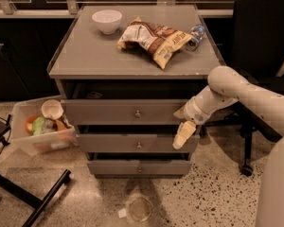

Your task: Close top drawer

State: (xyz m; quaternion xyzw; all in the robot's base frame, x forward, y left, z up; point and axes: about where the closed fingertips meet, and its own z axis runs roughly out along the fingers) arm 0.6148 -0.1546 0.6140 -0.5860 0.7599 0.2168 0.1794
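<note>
The top drawer (109,111) of the grey cabinet is a wide grey front panel with a small round metal knob (137,113) at its centre. It stands pulled out a little, with a dark gap above it under the cabinet top (85,56). My gripper (184,135) hangs pointing down at the right end of the drawer front, over the edge of the drawer below. The white arm (236,91) reaches in from the right. I cannot tell whether the gripper touches the panel.
Two slimmer drawer fronts (113,144) lie below. A white bowl (107,20), a chip bag (154,38) and a small bottle (196,33) sit on top. A plastic bin (40,129) stands at the left, a black chair (267,46) at the right, a clear cup (139,208) on the floor.
</note>
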